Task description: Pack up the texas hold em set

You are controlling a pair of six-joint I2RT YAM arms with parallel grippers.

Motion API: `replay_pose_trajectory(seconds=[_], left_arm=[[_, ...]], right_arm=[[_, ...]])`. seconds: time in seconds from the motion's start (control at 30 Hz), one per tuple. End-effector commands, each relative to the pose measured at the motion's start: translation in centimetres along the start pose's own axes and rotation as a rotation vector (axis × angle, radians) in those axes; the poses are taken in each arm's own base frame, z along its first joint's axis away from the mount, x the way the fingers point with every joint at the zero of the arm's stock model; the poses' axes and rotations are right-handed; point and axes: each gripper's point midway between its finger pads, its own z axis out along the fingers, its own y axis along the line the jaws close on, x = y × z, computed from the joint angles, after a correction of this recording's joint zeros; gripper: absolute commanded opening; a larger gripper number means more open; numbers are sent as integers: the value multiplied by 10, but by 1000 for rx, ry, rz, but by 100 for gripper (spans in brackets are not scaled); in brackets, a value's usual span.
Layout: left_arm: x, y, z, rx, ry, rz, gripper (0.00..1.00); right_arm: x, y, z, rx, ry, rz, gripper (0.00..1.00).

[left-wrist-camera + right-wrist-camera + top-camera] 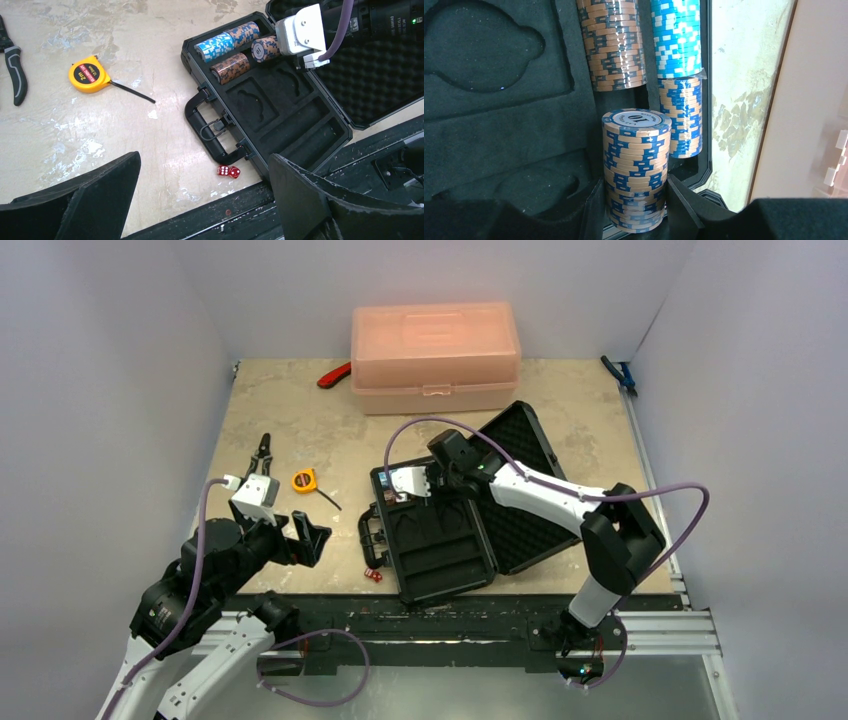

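Note:
The black foam-lined briefcase lies open mid-table, its lid laid back to the right. Three chip stacks lie in its far slots: light blue, tan-and-blue and brown. My right gripper is shut on a fourth stack of tan-and-blue chips marked 10, over the case's far corner. Two red dice sit on the table beside the case handle. My left gripper hangs open and holds nothing, above the near table edge just short of the dice.
A translucent pink box stands at the back with a red-handled tool beside it. A yellow tape measure and pliers lie left of the case. A blue-handled tool lies at the far right.

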Motion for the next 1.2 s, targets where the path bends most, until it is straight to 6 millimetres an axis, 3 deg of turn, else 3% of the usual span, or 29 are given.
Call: replay_pose_trajectory(seconds=[0.0, 0.47, 1.17], left_arm=[[-6, 0, 1, 2, -29, 18, 100], [-6, -1, 2, 3, -21, 22, 100], [-5, 0, 2, 4, -23, 23, 100]], right_arm=[[-27, -34, -6, 80, -84, -35, 0], [-23, -31, 9, 48, -61, -58, 0], [-22, -29, 13, 42, -66, -111, 0]])
